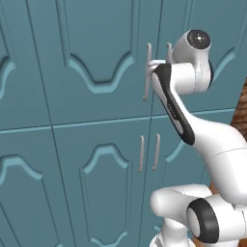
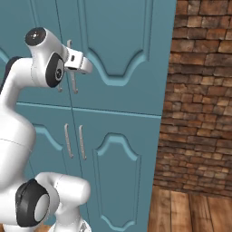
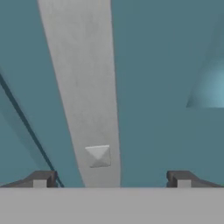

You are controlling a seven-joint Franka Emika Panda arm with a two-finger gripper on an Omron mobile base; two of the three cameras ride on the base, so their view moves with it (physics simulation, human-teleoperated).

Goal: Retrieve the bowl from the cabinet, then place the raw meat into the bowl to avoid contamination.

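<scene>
**Gripper at upper door handle, doors shut, bowl unseen**

Gripper set at the upper part of the cabinet, just off the door face, fingers spread wide and holding nothing. Silver handle lying between the two tips in the hand view, nearer the left-hand tip, not yet clamped. Second upper handle just beside, across the door seam.

Risks, as judged:
- Off-centre closure: one finger meeting the bar first, skewing or slipping off.
- Confusion of the paired handles, so close at the seam: wrong door pulled.
- Straight pull against the hinge arc: grip lost or arm strained.
- Door swinging into the arm.

Containers: all six cabinet doors closed; contents hidden. Bowl presumably inside, shelf unknown. Meat not located.
</scene>
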